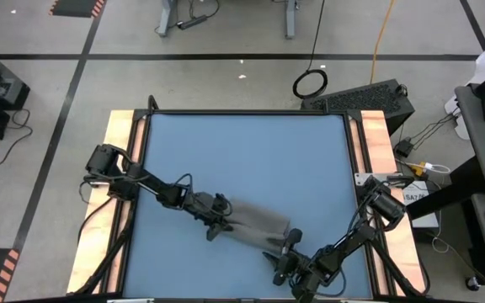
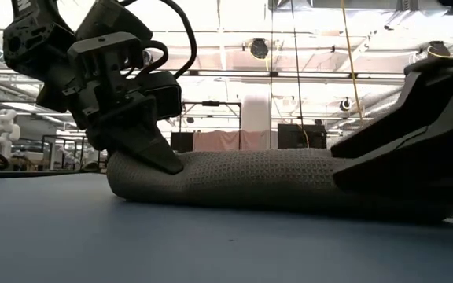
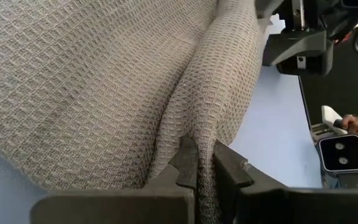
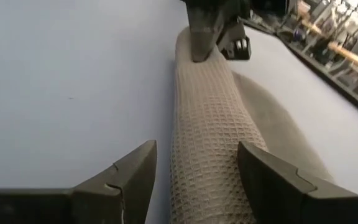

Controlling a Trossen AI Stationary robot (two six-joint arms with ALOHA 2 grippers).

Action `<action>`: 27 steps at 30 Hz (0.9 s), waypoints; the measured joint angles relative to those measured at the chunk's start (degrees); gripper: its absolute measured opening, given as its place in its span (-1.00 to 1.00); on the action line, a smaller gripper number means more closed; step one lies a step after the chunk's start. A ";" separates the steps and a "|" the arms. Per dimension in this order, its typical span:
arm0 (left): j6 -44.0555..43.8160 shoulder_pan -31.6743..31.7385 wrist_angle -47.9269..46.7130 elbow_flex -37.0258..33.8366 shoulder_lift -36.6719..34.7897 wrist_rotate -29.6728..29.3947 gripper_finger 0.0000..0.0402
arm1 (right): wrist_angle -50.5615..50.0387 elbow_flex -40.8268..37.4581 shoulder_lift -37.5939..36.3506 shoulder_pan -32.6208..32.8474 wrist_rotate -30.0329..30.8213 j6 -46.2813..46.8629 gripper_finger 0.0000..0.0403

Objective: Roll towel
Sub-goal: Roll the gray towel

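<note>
A: So, the towel (image 1: 255,222) — where does it lie, and how rolled is it?

B: It lies on the blue tabletop (image 1: 242,160), toward the near edge, between the two arms. In the low view it reads as a long, thick roll lying on its side, with no loose sheet spread in front of it. The right wrist view shows a flatter strip of cloth alongside the roll, so I judge the rolling mostly done, with a last flap perhaps left to tuck.

A: And the left gripper (image 3: 202,163)?

B: It sits at the end of the towel farther from the right arm. Its jaws are clenched on a fold of the waffle weave; the left wrist view shows the cloth pinched between the two dark fingers.

A: The right gripper (image 4: 196,168)?

B: At the opposite end of the towel. Its jaws stand wide, one finger on each side of the roll, straddling it. I cannot tell whether the fingers press the cloth or only flank it; in its own wrist view a sliver of table shows between one finger and the roll.

A: What remains, then?

B: By my reading, finishing the last turn so the flatter strip wraps in, then letting go at both ends without the roll springing loose. Whether the white tag is tucked inside, I cannot see.
</note>
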 joint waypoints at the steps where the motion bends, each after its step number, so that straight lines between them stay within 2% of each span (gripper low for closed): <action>1: 0.29 0.00 0.11 0.00 0.00 0.00 -0.90 | -0.88 0.00 0.02 -0.17 -0.21 1.25 0.07; 6: 2.25 -0.20 2.56 -0.15 0.22 -3.39 -0.81 | -8.02 0.09 0.00 -1.15 -2.84 11.87 0.07; 9: 5.75 -0.87 4.61 -0.20 0.17 -7.25 -0.62 | -11.94 -0.04 -0.04 -1.55 -4.78 18.08 0.07; 13: 11.01 -0.90 5.24 -0.18 -1.75 -11.26 -0.27 | -12.27 -1.17 -0.05 -1.40 -4.94 22.61 0.03; 17: 21.35 -2.83 5.64 -0.16 -5.62 -16.07 0.03 | -12.59 -1.66 0.00 -1.40 -4.44 26.15 -0.12; 22: 37.56 -10.00 5.77 -0.09 -7.92 -24.33 0.24 | -12.23 -1.74 0.02 -1.43 -4.36 27.35 -0.36; 27: 42.18 -14.74 0.89 -0.07 -6.08 -34.22 0.37 | -11.08 -1.75 0.06 -1.40 -4.57 27.24 -0.50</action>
